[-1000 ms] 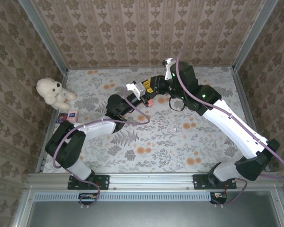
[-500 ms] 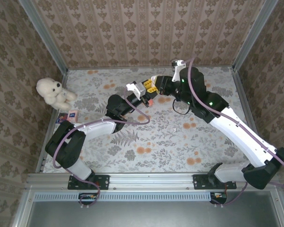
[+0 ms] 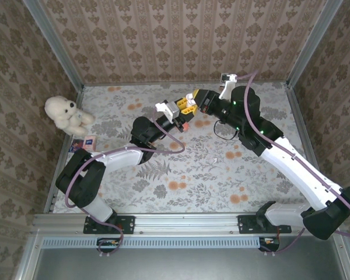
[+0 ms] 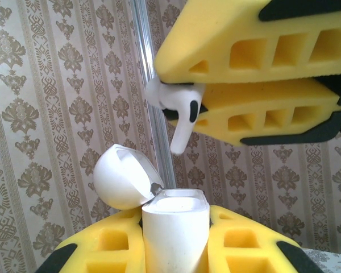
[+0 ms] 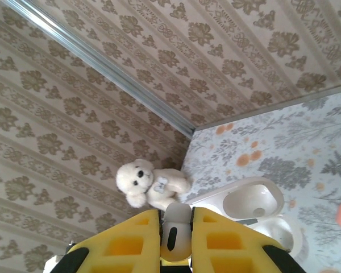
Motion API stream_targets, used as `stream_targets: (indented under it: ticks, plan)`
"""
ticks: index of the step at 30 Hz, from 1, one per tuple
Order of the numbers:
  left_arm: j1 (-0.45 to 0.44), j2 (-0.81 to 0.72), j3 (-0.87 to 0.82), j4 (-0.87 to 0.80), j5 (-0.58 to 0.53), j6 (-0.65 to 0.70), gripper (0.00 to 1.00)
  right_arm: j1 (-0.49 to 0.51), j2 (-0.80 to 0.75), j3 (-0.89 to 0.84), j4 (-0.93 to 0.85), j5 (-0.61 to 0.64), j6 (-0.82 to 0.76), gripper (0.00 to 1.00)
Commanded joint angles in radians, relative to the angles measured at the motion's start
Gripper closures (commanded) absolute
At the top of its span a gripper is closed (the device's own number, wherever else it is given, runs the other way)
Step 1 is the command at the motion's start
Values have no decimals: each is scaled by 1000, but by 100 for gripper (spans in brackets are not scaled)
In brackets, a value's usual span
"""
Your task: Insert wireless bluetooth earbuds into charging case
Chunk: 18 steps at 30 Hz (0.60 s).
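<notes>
Yellow foam pads of the left gripper (image 4: 175, 250) are clamped on the white charging case (image 4: 175, 224). The case stands upright with its lid (image 4: 124, 177) hinged open to one side. Held that way, we reckon, its mouth faces up and stays steady for a bud to go in.

The right gripper (image 4: 166, 91) is pinched on a white earbud (image 4: 183, 122) by its head. This leaves the stem free, slanting down toward the case opening, close above it and not touching. We judge this to be the lining-up before the descent, and the stem's tilt may need squaring to the socket.

Case and bud both hang in the air over the tabletop (image 3: 181, 169), toward the middle of its far edge.

The left arm rises from the near left corner, folds at its elbow and lifts its wrist. The right arm stretches in a long diagonal from the near right corner, then turns its wrist leftward over the case.

A teddy bear (image 3: 64, 112) sits by the left edge.
</notes>
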Motion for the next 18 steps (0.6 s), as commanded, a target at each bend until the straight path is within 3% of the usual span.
stream_targets:
  ticks: [1, 18]
  plan:
    - [-5, -3, 24, 51, 5, -23, 100, -6, -3, -29, 123, -59, 87, 85]
    - [-5, -3, 24, 53, -6, -13, 100, -6, -3, -121, 224, -94, 196, 86]
